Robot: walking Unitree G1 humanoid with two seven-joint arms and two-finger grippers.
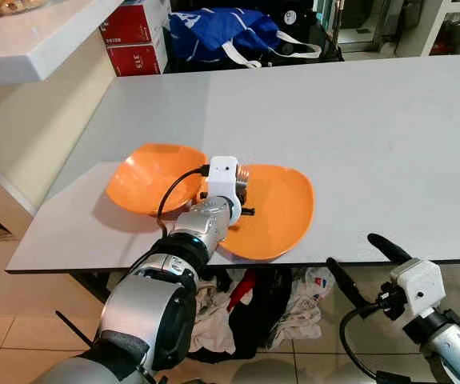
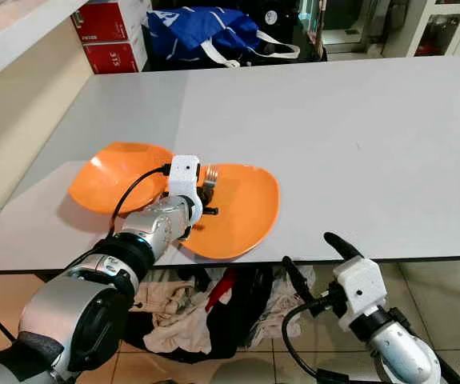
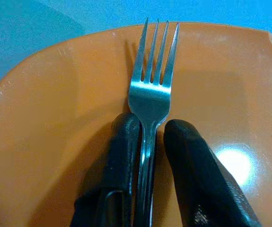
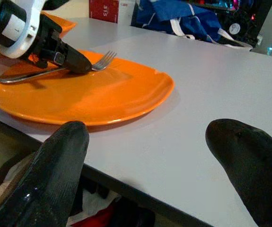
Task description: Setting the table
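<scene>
An orange bowl and an orange plate lie side by side near the front edge of the grey table [image 1: 358, 136]: the bowl at the left [image 1: 151, 176], the plate at the right [image 1: 282, 212]. My left gripper [image 3: 152, 130] is open around the handle of a steel fork [image 3: 153, 85], just above the near left part of the plate. The tines point toward the far side of the table. In the right wrist view the fork [image 4: 100, 60] lies on that plate. My right gripper [image 1: 358, 256] is open with nothing between its fingers. It is above table height, at the table's front edge, to the right of the bowl and plate.
A blue bag [image 1: 222, 32] and red boxes [image 1: 134, 36] stand beyond the table's far left corner. A white counter [image 1: 30, 36] juts in at the upper left. Crumpled clothes [image 1: 254, 312] lie on the floor under the table's front edge. The table's right half is bare.
</scene>
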